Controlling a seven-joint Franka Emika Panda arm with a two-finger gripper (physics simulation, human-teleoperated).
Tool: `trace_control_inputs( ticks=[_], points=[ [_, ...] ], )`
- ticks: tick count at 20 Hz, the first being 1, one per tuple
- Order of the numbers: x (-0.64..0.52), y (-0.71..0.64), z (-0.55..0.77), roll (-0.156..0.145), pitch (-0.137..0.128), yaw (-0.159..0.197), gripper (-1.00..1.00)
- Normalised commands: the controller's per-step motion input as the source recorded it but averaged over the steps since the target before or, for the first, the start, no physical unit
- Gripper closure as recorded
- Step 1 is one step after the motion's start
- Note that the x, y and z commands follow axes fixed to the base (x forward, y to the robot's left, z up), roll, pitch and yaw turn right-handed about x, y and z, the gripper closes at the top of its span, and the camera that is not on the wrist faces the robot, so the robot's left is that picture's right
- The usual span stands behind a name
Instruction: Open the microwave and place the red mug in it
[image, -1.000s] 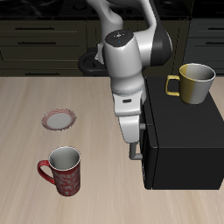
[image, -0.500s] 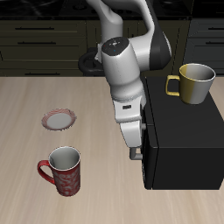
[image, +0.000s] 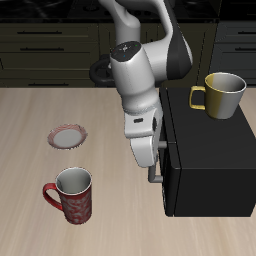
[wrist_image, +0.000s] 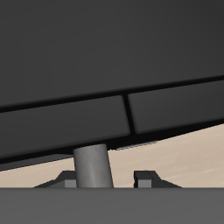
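The microwave (image: 212, 160) is a large black box, and its door looks closed. My gripper (image: 152, 176) is at the door's front edge, around the grey bar handle (wrist_image: 93, 166). The wrist view shows one finger (wrist_image: 63, 181) close beside the bar and the other finger (wrist_image: 150, 180) a small gap away from it, so the gripper is open. The red mug (image: 72, 195) stands upright on the table near the front edge, well away from the gripper.
A yellow-olive mug (image: 223, 95) stands on top of the microwave. A small red-rimmed plate (image: 68, 136) lies on the table behind the red mug. Dark cabinets run along the back.
The arm has leaned slightly away from the microwave and the gripper has dropped a little along the handle. The door, mugs and plate have not moved.
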Motion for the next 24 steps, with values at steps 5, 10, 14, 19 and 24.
trace_control_inputs(
  ticks=[5, 10, 14, 19, 24],
  points=[
    [-0.08, 0.09, 0.07, 0.031, -0.019, -0.043, 1.0],
    [-0.07, 0.07, 0.07, 0.018, -0.005, -0.024, 1.0],
    [-0.04, -0.07, 0.05, -0.047, 0.002, -0.092, 1.0],
    [-0.05, -0.19, 0.15, -0.088, -0.04, -0.153, 1.0],
    [-0.13, -0.19, 0.18, -0.064, -0.062, -0.095, 1.0]
  ],
)
